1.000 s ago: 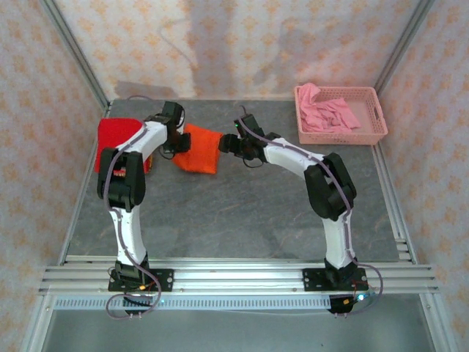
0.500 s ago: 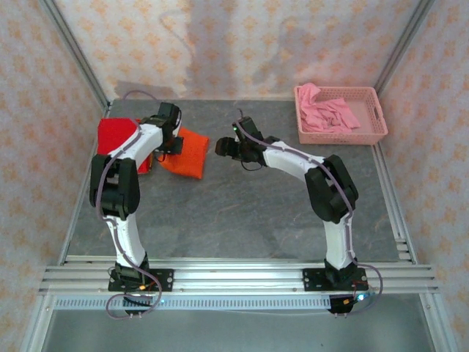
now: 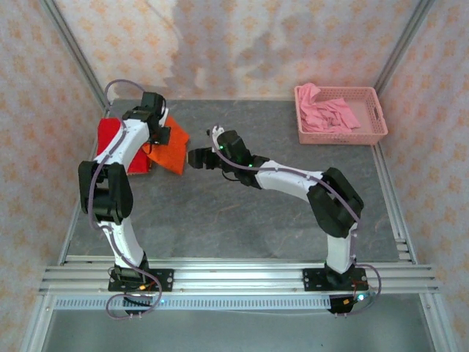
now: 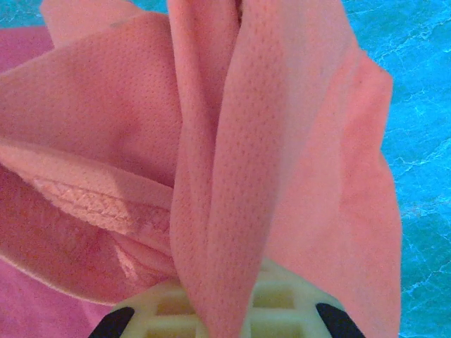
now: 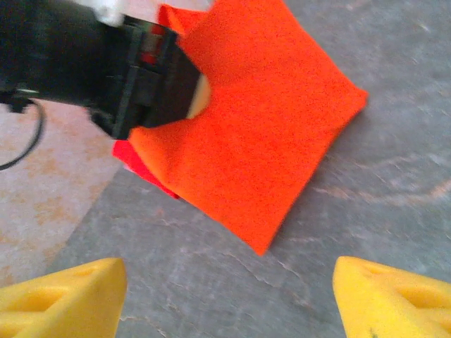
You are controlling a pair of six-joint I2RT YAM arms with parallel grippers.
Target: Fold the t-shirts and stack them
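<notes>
The left arm (image 3: 121, 150) reaches up and back to the table's (image 3: 242, 220) left rear, elbow bent high and wrist turned down. Its left fingers (image 4: 289, 313) are clamped on a bunched fold of the orange t-shirt (image 3: 170, 147). The shirt is a folded, roughly square slab of fine-knit cloth that hangs tilted from the pinched corner. Its left edge overlaps the red t-shirt (image 3: 113, 143), a flat folded rectangle lying beside the left wall. Whether the orange shirt's lower corner touches the table cannot be told.

The right arm (image 3: 293, 176) stretches high and leftward across the middle. Its right fingers (image 5: 63, 296), yellow wedge-shaped pads, stand wide apart and hold nothing, aimed at the orange cloth from just beside it.

The table is grey and veined like stone. A pink lattice basket (image 3: 374, 132) with crumpled pink cloth (image 3: 330, 111) sits at the right rear.
</notes>
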